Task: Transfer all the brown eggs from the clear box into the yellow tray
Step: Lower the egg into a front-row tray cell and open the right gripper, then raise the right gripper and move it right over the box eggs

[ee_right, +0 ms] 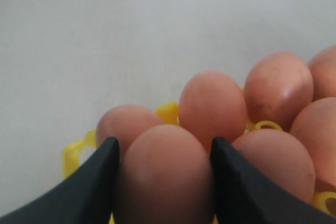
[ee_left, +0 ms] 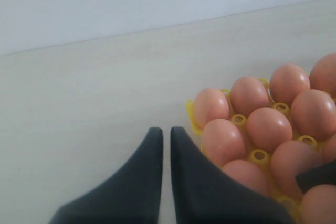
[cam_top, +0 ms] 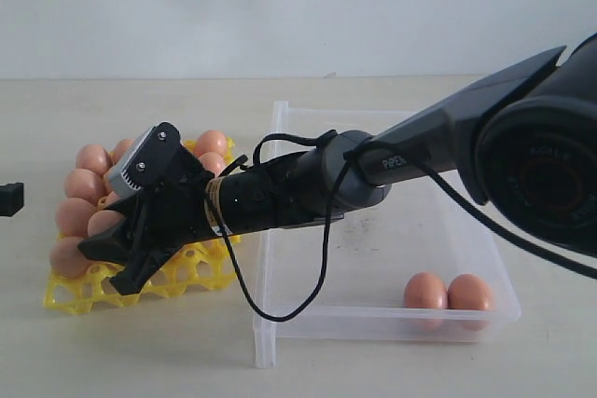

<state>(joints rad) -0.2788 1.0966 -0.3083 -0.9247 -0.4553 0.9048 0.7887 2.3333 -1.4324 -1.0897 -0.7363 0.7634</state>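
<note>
Pale tabletop [cam_top: 140, 351]; right gripper [ee_right: 165, 148] pinches a brown egg [ee_right: 163, 182] over the mostly filled yellow tray [cam_top: 187, 274], two eggs [cam_top: 426, 292] left in the clear box [cam_top: 373, 249], left gripper [ee_left: 164, 132] pressed together

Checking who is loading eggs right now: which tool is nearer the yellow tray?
Right. The right tool is over the yellow tray, gripping a brown egg. The left tool is shut, just off the tray's edge over the table.
</note>
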